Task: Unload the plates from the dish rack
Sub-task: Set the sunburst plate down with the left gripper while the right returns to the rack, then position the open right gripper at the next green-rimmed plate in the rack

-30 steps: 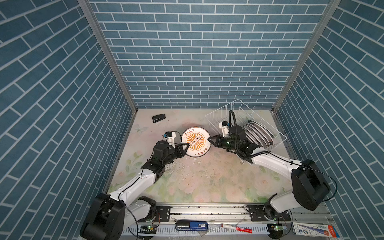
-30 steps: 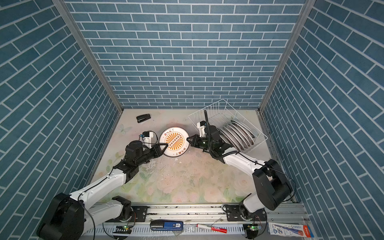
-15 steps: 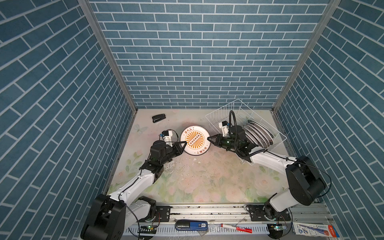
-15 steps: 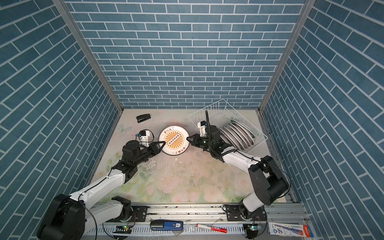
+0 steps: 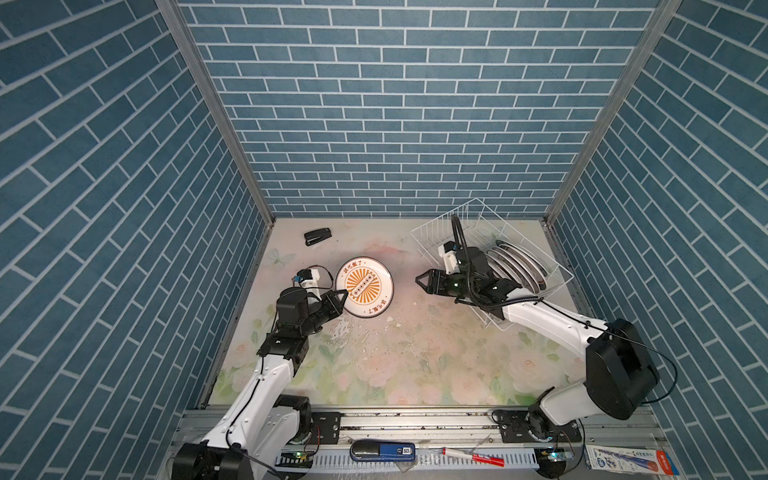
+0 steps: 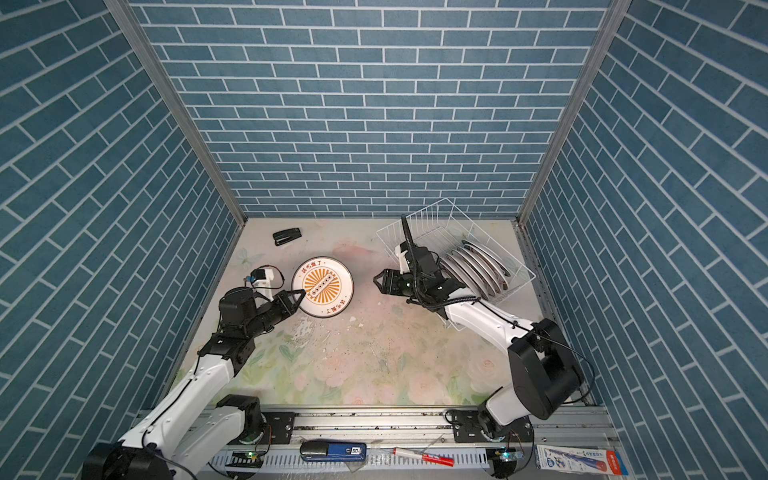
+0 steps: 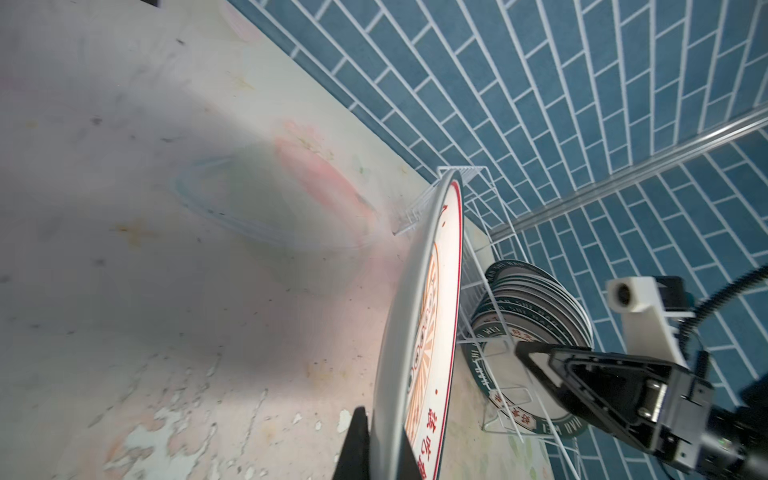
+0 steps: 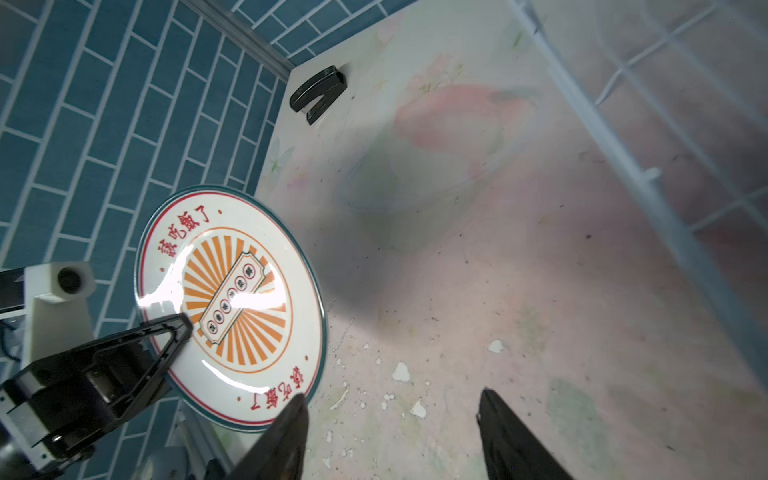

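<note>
The right pincer (image 5: 420, 282) has opened and released the orange-sunburst plate (image 5: 365, 286). The left pincer (image 5: 343, 296) has clamped its rim and drawn it leftward.

The round white ceramic plate (image 5: 364, 286) bears an orange sunburst at its centre, red Chinese characters around that, a thin red ring and a dark teal rim. The round dark-green-rimmed plates (image 7: 540, 299) carry pale lettering and small red characters on their rims. The wire dish rack (image 5: 436, 232) is plain white. The printed tabletop (image 5: 415, 365) shows pale pink roses and green leaves, flaked white in patches. The brick-patterned walls (image 5: 395, 104) are blue with white joints. The small stapler (image 5: 318, 236) is black. The left arm (image 5: 257, 386) and right arm (image 5: 548, 324) are white with black joints.
</note>
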You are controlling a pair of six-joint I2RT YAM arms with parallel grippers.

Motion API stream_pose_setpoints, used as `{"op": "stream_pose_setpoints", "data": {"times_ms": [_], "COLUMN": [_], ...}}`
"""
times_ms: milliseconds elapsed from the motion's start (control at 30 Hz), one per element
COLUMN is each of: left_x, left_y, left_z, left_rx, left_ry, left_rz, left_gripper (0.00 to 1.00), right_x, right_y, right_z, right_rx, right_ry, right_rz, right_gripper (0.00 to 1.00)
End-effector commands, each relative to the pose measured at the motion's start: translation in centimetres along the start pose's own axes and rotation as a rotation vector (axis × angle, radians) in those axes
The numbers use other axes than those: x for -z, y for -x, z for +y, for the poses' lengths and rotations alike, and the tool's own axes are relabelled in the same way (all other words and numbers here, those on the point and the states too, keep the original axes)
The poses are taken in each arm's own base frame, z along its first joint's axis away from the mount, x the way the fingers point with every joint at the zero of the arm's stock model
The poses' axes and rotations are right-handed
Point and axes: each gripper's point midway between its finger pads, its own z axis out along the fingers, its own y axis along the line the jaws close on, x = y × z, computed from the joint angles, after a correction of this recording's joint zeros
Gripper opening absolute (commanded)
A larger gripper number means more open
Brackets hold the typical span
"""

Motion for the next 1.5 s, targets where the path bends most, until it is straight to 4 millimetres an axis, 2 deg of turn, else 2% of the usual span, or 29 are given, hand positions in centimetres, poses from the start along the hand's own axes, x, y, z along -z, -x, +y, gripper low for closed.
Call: {"op": "stream_pose_setpoints", "data": {"times_ms": [0, 67, 167, 267, 400, 500, 633, 767, 1100, 1233, 1467], "left_x": [1.2, 1.3, 0.8, -0.1, -1.5, -2.2, -2.5, -2.6, -2.9, -3.2, -3.7], "left_y": [0.9, 1.3, 2.0, 2.8, 3.3, 3.5, 3.8, 3.5, 2.1, 1.5, 0.6], "left_z": [2.9, 4.4, 6.8, 9.5, 12.3, 13.2, 13.3, 13.8, 15.7, 16.4, 17.3], "left_rx": [-0.004, 0.011, 0.034, 0.06, 0.179, 0.194, 0.196, 0.204, 0.249, 0.267, 0.292], "left_ry": [0.153, 0.204, 0.268, 0.312, 0.271, 0.282, 0.285, 0.308, 0.354, 0.37, 0.387], "left_rz": [-0.006, -0.012, -0.012, -0.011, -0.015, 0.002, -0.001, 0.019, 0.071, 0.094, 0.128], "left_gripper": [0.0, 0.0, 0.0, 0.0, 0.0, 0.0, 0.0, 0.0, 0.06, 0.16, 0.23], "right_x": [4.1, 5.6, 7.9, 10.1, 12.7, 14.2, 15.7, 16.2, 15.7, 15.8, 15.7], "right_y": [0.8, 1.1, 1.9, 2.4, 2.1, 1.6, 1.0, 0.6, -0.4, -0.5, -1.0], "right_z": [-0.2, 0.1, -0.5, -2.0, -4.8, -6.0, -7.2, -7.9, -8.4, -8.6, -9.4], "right_rx": [0.23, 0.297, 0.369, 0.408, 0.442, 0.444, 0.439, 0.446, 0.466, 0.462, 0.428], "right_ry": [-0.209, -0.266, -0.379, -0.478, -0.611, -0.66, -0.699, -0.722, -0.694, -0.697, -0.67], "right_rz": [0.011, -0.004, -0.062, -0.128, -0.191, -0.221, -0.252, -0.261, -0.245, -0.247, -0.262], "right_gripper": [0.68, 0.68, 0.67, 0.67, 0.66, 0.66, 0.66, 0.66, 0.66, 0.66, 0.66]}}
